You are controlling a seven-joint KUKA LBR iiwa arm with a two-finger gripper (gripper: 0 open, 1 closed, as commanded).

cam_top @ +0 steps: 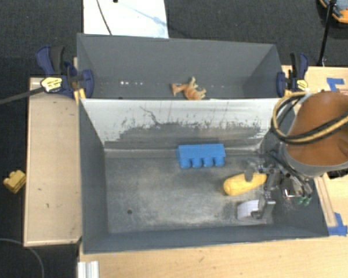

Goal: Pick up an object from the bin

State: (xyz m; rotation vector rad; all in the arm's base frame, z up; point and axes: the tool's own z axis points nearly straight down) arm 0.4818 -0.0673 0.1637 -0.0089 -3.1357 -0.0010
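Note:
My gripper [262, 189] is low in the bin's right part, open, with one finger [258, 169] toward the back and the other [263, 208] toward the front. A yellow, banana-shaped thing [240, 185] lies on the floor, its right end reaching in between the two fingers. A small pale grey piece [247, 210] sits just left of the front finger. A blue block [202, 156] with a ridged front lies further left, against the back slope.
A small tan toy animal [188, 90] rests on the ledge of the back compartment. The arm with its orange cover and cables hangs over the bin's right wall.

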